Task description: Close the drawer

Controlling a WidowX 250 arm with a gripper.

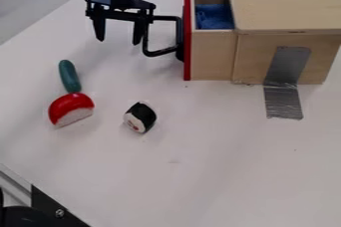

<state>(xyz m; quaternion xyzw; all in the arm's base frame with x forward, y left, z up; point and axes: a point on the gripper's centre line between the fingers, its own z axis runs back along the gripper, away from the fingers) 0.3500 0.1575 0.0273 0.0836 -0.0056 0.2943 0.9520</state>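
Observation:
My gripper (119,34) hangs at the upper left of the camera view with its two fingers spread apart and nothing between them. Its right finger is at the left side of the black handle (162,52), close to it or touching; I cannot tell which. The handle is fixed to the red front (187,37) of the wooden drawer (212,54). That drawer stands partly out of the wooden box (286,7), and a blue cloth (214,17) lies inside it.
A red and white toy piece (71,107) lies at the left, below a green toy piece (69,75). A toy sushi roll (140,117) sits left of the middle. Grey tape (282,84) holds the box to the white table (200,156). A black metal part is at the lower left corner.

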